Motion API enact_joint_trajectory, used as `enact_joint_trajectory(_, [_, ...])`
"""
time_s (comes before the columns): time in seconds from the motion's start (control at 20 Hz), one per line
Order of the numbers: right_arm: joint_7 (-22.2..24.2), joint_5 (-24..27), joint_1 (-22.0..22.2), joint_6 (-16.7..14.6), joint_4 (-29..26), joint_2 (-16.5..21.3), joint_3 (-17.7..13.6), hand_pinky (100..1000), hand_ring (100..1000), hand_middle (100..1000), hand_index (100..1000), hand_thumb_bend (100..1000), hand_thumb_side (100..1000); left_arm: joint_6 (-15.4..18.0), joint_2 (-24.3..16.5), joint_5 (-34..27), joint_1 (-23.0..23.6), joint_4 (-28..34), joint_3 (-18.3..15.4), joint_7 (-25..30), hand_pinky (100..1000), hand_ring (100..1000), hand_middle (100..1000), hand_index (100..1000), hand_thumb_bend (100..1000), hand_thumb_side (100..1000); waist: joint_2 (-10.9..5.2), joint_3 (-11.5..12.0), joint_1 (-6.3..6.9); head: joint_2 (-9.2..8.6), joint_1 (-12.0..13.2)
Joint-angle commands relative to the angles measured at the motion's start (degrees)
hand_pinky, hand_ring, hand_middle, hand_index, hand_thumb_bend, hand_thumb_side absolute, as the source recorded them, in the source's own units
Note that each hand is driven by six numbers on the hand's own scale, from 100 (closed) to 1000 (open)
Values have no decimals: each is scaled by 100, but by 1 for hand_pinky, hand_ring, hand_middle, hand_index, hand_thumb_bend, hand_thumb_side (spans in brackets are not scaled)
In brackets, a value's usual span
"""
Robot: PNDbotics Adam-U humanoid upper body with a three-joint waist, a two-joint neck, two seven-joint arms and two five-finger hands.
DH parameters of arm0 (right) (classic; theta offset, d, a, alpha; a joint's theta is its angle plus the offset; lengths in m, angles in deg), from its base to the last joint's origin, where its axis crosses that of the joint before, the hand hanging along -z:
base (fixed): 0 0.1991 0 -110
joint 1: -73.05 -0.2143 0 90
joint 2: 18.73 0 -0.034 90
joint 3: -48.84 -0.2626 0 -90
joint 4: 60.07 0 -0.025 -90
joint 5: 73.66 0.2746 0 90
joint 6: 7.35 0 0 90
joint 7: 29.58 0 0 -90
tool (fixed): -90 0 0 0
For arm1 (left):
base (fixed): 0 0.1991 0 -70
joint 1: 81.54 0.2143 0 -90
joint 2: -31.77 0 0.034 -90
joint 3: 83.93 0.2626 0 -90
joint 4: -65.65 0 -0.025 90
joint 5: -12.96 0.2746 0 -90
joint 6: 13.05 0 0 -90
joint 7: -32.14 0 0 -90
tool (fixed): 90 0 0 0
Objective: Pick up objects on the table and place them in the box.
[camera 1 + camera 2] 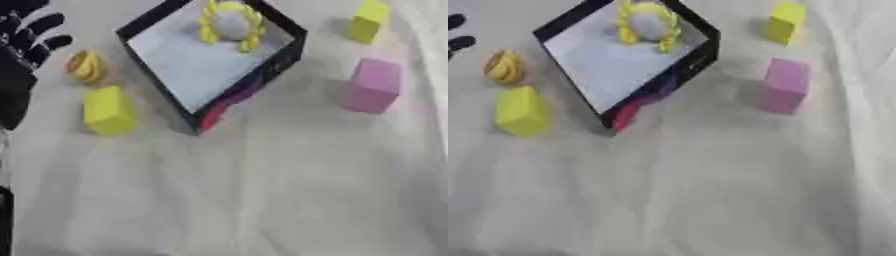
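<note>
The left hand [24, 40] is held open and empty at the upper left, close to the yellow block [108, 110] (one toy [231, 24] is already inside the box [210, 107]), likely to be grabbed next.

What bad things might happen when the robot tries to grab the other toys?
1. The small orange-yellow ridged toy and the big yellow block lie close beside the black-walled box. The robot's open black left hand may bump one while reaching for the other, or nudge the box.

2. The pink block and the small yellow block sit to the right of the box, where the white cloth is creased. They may tip when grabbed.
</note>
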Motion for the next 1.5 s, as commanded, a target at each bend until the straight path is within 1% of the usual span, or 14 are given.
enact_joint_trajectory(0.05, [26, -31, -20, -15, -37, 145, -48, 937, 752, 755, 903, 100, 541, -19, -48, 6, 9, 114, -33, 31, 810, 857, 849, 891, 142, 806, -235, 19, 40, -261, -10])
enact_joint_trajectory(0.2, [4, -16, 35, -21, -33, 126, -88, 937, 752, 754, 903, 100, 544, -21, -8, 23, 44, 114, 6, 99, 810, 856, 849, 890, 143, 808, -249, 34, 40, -354, -75])
enact_joint_trajectory(0.35, [-32, -17, 93, -18, -20, 84, -143, 938, 752, 754, 904, 100, 547, 22, 20, 85, 103, 114, 15, 154, 811, 855, 848, 888, 136, 813, -212, 48, 27, -417, -154])
enact_joint_trajectory(0.55, [-36, -51, 158, -44, 2, 105, -181, 938, 752, 754, 904, 100, 545, 173, -23, 183, 210, 114, 18, 202, 811, 854, 847, 888, 122, 802, -176, 80, -1, -375, -225])
enact_joint_trajectory(0.7, [-13, -46, 170, -112, 9, 181, -166, 937, 753, 755, 905, 100, 540, 316, -90, 215, 283, 114, 21, 212, 812, 854, 848, 888, 112, 790, -181, 111, -34, -332, -206])
enact_joint_trajectory(0.85, [20, -19, 159, -199, 44, 291, -137, 937, 754, 756, 905, 100, 536, 421, -150, 202, 325, 114, 12, 182, 812, 855, 848, 889, 106, 782, -199, 125, -68, -240, -147])
enact_joint_trajectory(1.0, [90, 18, 130, -320, 127, 474, -73, 934, 753, 757, 906, 100, 529, 486, -202, 183, 413, 114, -19, 106, 811, 853, 846, 888, 103, 775, -253, 118, -105, -22, -21])
enact_joint_trajectory(1.05, [117, 30, 124, -362, 178, 534, -54, 933, 753, 756, 906, 100, 554, 495, -212, 182, 443, 114, -26, 81, 812, 852, 845, 887, 103, 775, -271, 116, -115, 38, 11])
enact_joint_trajectory(1.1, [151, 35, 125, -405, 236, 609, -32, 933, 753, 757, 906, 100, 526, 498, -220, 187, 478, 114, -34, 58, 811, 852, 844, 887, 102, 777, -292, 114, -128, 90, 43])
enact_joint_trajectory(1.2, [204, 47, 138, -492, 352, 756, -3, 932, 753, 757, 906, 100, 523, 500, -239, 209, 549, 114, -48, 25, 811, 852, 844, 887, 101, 777, -333, 108, -152, 175, 86])
enact_joint_trajectory(1.3, [235, 51, 144, -587, 476, 931, 25, 929, 753, 757, 905, 100, 509, 512, -267, 233, 610, 114, -63, -1, 811, 852, 844, 886, 101, 778, -364, 93, -183, 220, 117])
enact_joint_trajectory(1.45, [274, 27, 132, -748, 672, 1154, 73, 929, 753, 757, 905, 100, 506, 520, -295, 252, 651, 114, -71, -19, 811, 852, 844, 886, 101, 779, -382, 76, -214, 222, 130])
enact_joint_trajectory(1.5, [296, 4, 123, -783, 729, 1250, 97, 923, 755, 758, 903, 100, 456, 520, -307, 258, 658, 114, -71, -20, 810, 850, 841, 882, 100, 779, -383, 67, -232, 200, 132])
